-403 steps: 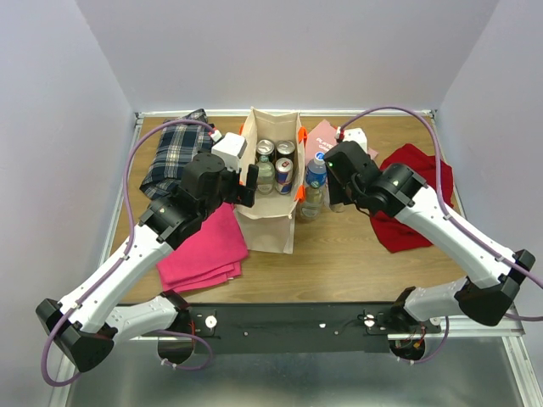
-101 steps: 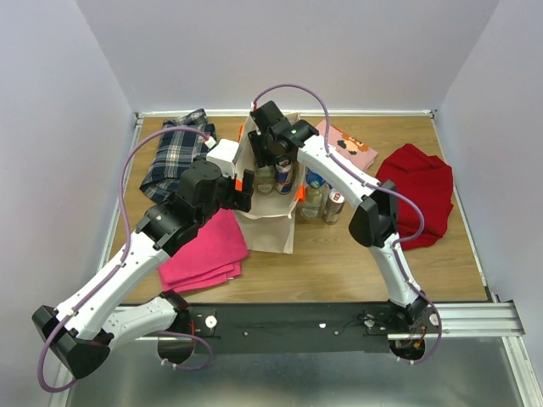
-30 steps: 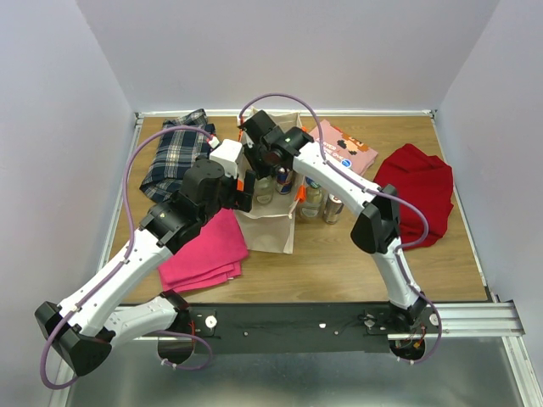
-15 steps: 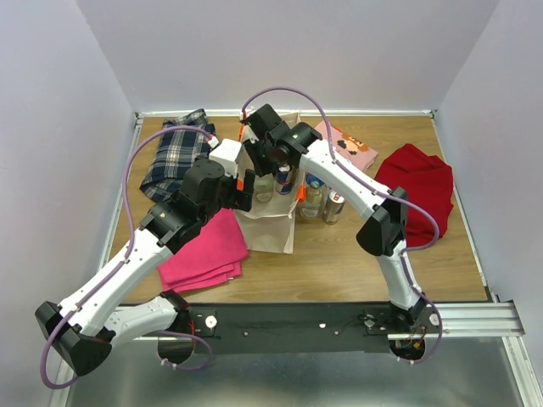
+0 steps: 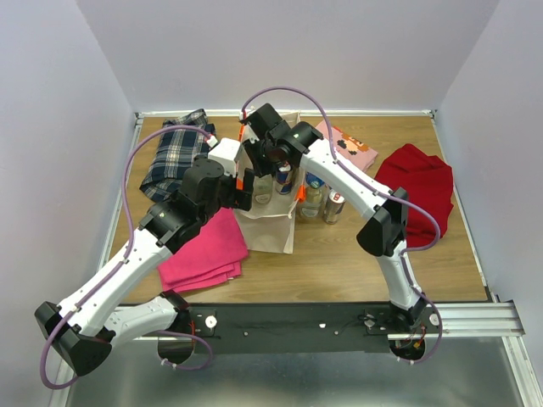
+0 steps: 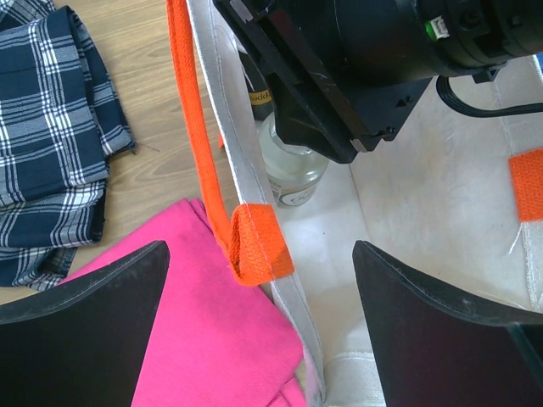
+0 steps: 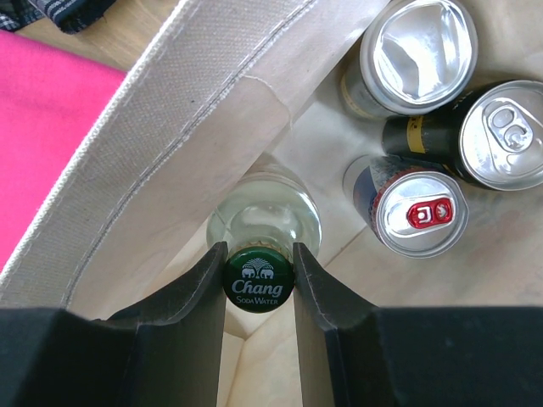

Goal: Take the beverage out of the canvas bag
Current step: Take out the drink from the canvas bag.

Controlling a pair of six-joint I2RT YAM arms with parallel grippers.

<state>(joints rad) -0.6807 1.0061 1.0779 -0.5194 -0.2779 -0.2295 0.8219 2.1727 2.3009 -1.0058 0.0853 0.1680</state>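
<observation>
The beige canvas bag [image 5: 267, 225] with orange handles stands upright mid-table. Inside it stands a clear glass soda-water bottle [image 7: 267, 216] with a green cap, next to three cans: one with a silver top [image 7: 418, 42], a black one [image 7: 509, 136] and one with a red tab [image 7: 422, 214]. My right gripper [image 7: 259, 254] reaches down into the bag and is shut on the bottle's cap. My left gripper [image 6: 260, 254] is open and straddles the bag's left wall [image 6: 293, 314] at the end of the orange handle [image 6: 208, 153], touching nothing.
A water bottle [image 5: 314, 193] and a can [image 5: 334, 206] stand just right of the bag. A folded pink cloth [image 5: 204, 250] lies to its left and a plaid cloth [image 5: 176, 157] at back left. At the right are a red cloth [image 5: 416, 191] and a pink packet [image 5: 348, 146].
The right arm has swung from beside the bag into it, and a can now stands by the water bottle. In the last half second the arm stayed almost still.
</observation>
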